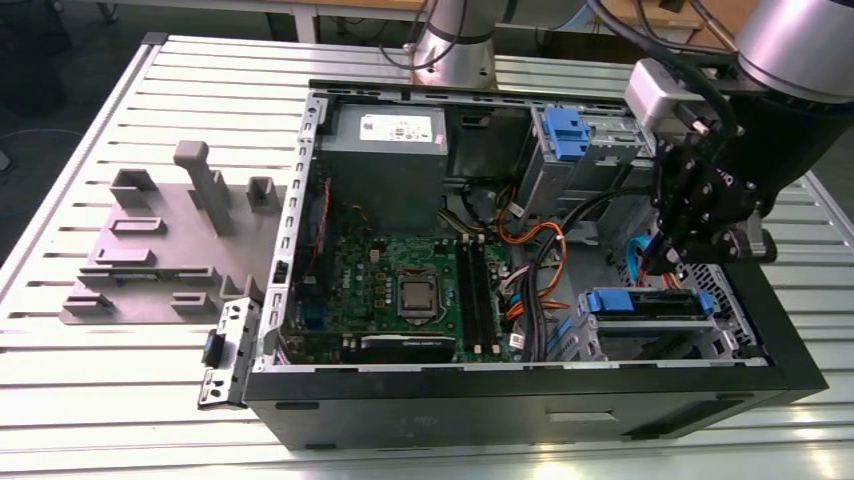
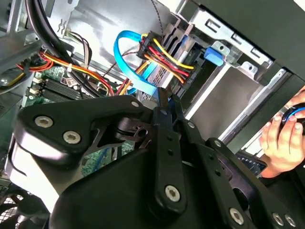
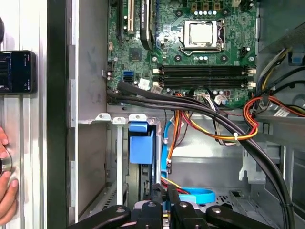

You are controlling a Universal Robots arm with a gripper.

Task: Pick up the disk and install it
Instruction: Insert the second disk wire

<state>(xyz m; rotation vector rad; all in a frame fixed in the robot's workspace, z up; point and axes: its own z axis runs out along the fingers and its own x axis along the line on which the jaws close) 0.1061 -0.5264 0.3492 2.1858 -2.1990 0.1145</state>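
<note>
The open computer case (image 1: 534,400) lies on its side on a slatted metal table (image 1: 80,250), and everything here is placed against it. The gripper (image 1: 677,262) hangs inside the case above the drive bay at the corner toward the exterior view's right; in both wrist views its two black fingers (image 2: 164,102) stand pressed close together with a blue cable between them. The disk (image 1: 650,303), with its bright blue carrier, sits in that drive bay just below the gripper. A second blue latch piece (image 1: 566,135) shows on the bay at the far side of the case. The motherboard (image 1: 400,290) with a processor in its socket (image 3: 203,33) fills the case floor, and red, yellow and orange cables (image 3: 228,129) run across it. A grey foam fixture (image 1: 167,240) rests on the table outside the case. A person's hand (image 2: 281,138) rests beyond the case wall.
</note>
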